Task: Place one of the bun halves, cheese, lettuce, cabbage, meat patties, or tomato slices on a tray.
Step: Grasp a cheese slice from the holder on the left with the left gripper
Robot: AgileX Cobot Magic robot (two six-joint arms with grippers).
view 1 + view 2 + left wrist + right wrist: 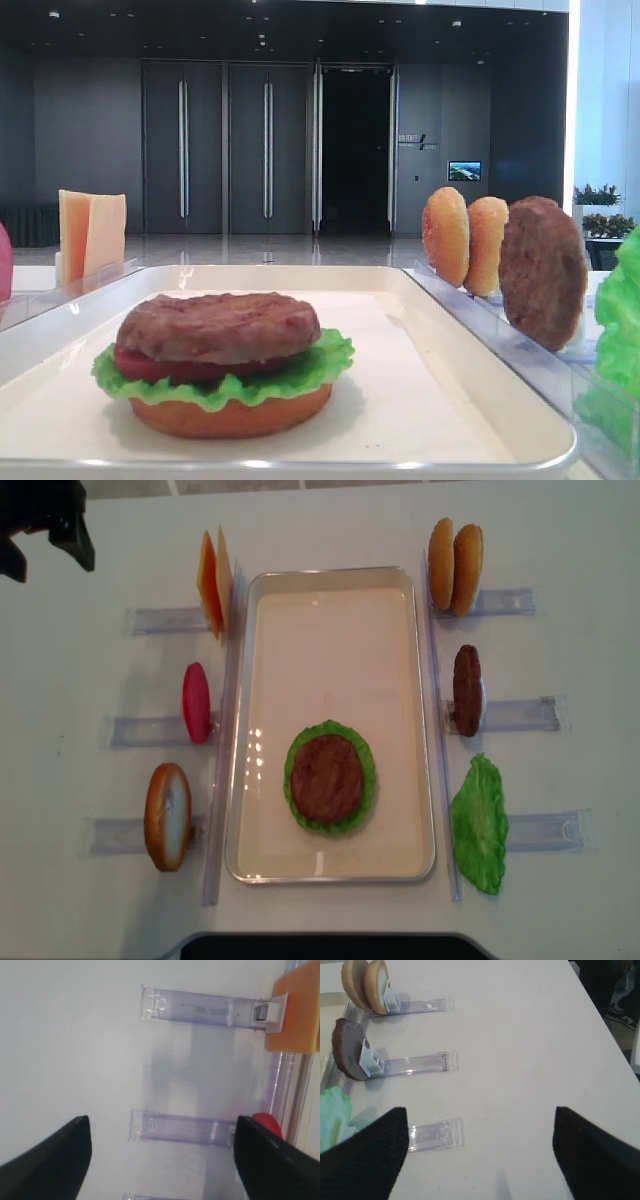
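A half-built burger, its meat patty point(327, 777) over lettuce point(329, 823), tomato and a bun half, sat on the white tray point(330, 579). Both the left gripper point(160, 1160) and the right gripper point(479, 1152) hung with fingers spread, holding nothing. The cheese point(210, 584) stood in its rack left of the tray; a clean pickup would likely mean pinching its upper edge squarely.

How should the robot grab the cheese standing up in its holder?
Probably by its top edge, from above. The cheese stands upright on edge in a clear rack left of the tray, so its thin flat faces sit free for the open left gripper to pinch, one finger on each.
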